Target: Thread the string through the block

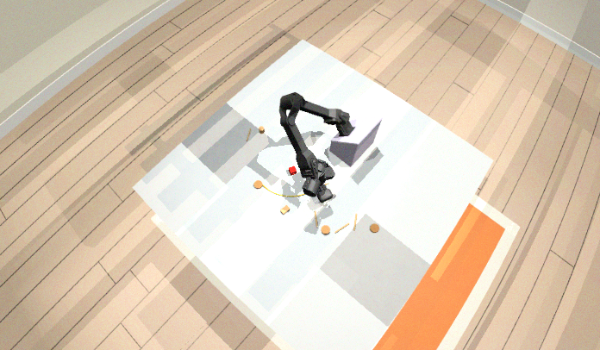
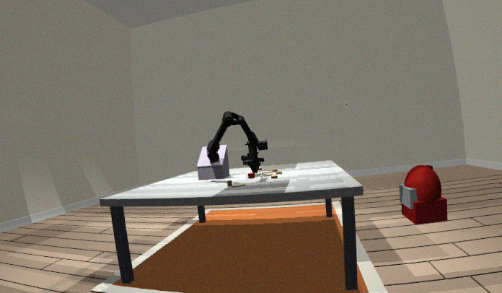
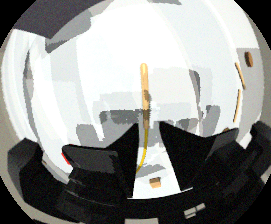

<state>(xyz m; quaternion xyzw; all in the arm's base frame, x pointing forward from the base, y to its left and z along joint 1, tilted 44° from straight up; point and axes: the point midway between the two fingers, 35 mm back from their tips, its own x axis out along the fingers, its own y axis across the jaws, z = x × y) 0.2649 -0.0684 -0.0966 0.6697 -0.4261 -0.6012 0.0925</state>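
Observation:
The thin wooden stick on the string's end lies on the table, just ahead of my fingertips in the wrist view. The yellow string runs from it to the round wooden button. My gripper points down, low over the table. Its fingers are partly open, on either side of the line of stick and string, with nothing held. The small wooden block stands on the table beside the string. Its hole is too small to make out. In the top view the arm hides most of the stick.
A red cube lies near the arm. Loose sticks and round discs lie beyond the gripper. Another stick and a small round piece lie farther off. The arm stands on a lilac base.

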